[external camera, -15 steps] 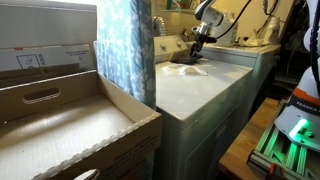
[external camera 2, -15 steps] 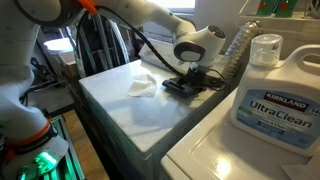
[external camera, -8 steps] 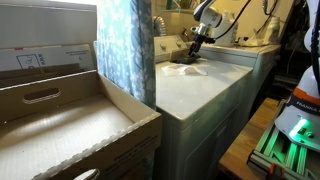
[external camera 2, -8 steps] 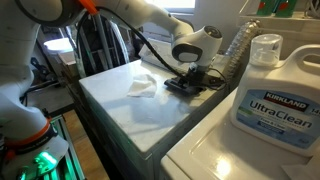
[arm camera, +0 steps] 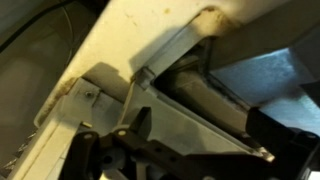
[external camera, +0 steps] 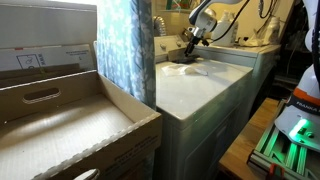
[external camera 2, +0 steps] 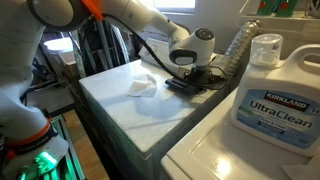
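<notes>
My gripper (external camera 2: 188, 80) hangs low over the far end of a white dryer top (external camera 2: 140, 115), fingers pointing down. In the wrist view the gripper (arm camera: 200, 125) is open: two dark fingers (arm camera: 140, 122) stand apart with only a pale ridged panel between them. A flat dark thing (external camera 2: 185, 87) lies right under the gripper; what it is I cannot tell. A crumpled white cloth (external camera 2: 142, 84) rests on the top a little way from the fingers. In an exterior view the gripper (external camera: 190, 52) sits a short way from that cloth (external camera: 184, 69).
A large Kirkland detergent jug (external camera 2: 275, 95) and a clear bottle (external camera 2: 237, 50) stand on the adjoining machine. A patterned curtain (external camera: 125, 50) and an open cardboard box (external camera: 60, 120) flank the dryer. My green-lit base (external camera: 290, 135) sits on a wooden bench.
The gripper has lowered slightly and shifted a little toward the back of the dryer top. The cloth and the bottles have not moved.
</notes>
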Robot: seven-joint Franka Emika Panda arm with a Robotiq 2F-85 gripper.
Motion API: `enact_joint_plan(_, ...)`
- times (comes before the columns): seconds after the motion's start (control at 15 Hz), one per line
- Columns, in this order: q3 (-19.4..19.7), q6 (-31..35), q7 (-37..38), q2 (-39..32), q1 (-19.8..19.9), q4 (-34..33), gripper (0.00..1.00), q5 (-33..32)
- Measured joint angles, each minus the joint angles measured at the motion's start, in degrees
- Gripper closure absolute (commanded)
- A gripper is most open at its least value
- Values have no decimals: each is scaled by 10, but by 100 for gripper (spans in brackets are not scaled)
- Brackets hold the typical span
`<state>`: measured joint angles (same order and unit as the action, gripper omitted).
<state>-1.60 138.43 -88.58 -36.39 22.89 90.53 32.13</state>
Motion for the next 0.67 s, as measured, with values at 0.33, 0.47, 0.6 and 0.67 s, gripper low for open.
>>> enact_joint_plan(0.33, -6, 9, 15, -2, 1, 3, 0, -1)
enact_joint_plan(0.47, -9, 2, 15, -2, 5, 1, 0, -1)
enact_joint_plan(0.6, -10, -24, 15, -1, 12, -7, 0, -1)
enact_joint_plan(0.67, -10, -38, 15, -1, 15, -12, 0, -2)
